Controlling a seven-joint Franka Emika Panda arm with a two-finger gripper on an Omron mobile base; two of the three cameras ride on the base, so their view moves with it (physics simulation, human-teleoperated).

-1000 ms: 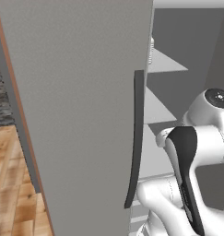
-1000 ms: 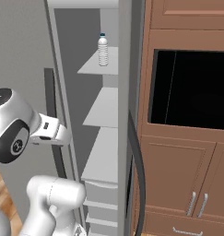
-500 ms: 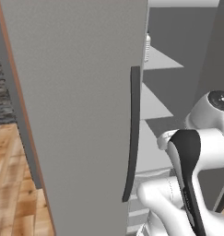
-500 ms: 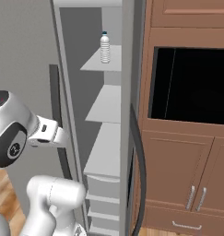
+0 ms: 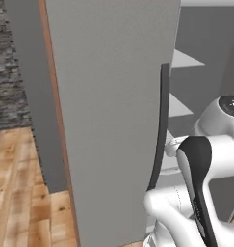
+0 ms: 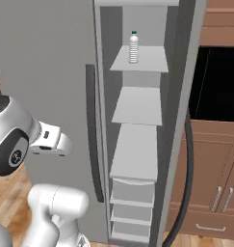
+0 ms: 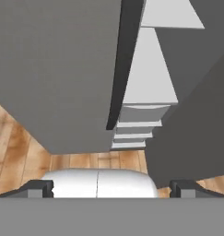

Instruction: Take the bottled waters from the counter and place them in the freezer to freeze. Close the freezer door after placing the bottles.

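Pincer (image 7: pixel 111 188): tips spread wide apart at the lower corners of the hand view, nothing between them, pointing at the closed fridge door (image 7: pixel 53 69) and its dark bar handle (image 7: pixel 122 60). Freezer (image 6: pixel 137 144) wide open. One bottled water (image 6: pixel 133 47) upright on the top shelf (image 6: pixel 147 60), at 12 o'clock in the right base view.

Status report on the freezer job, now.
Gripper open, empty, facing the closed fridge door. Freezer door wide open; one bottled water upright on the top shelf. Nothing between gripper and door.
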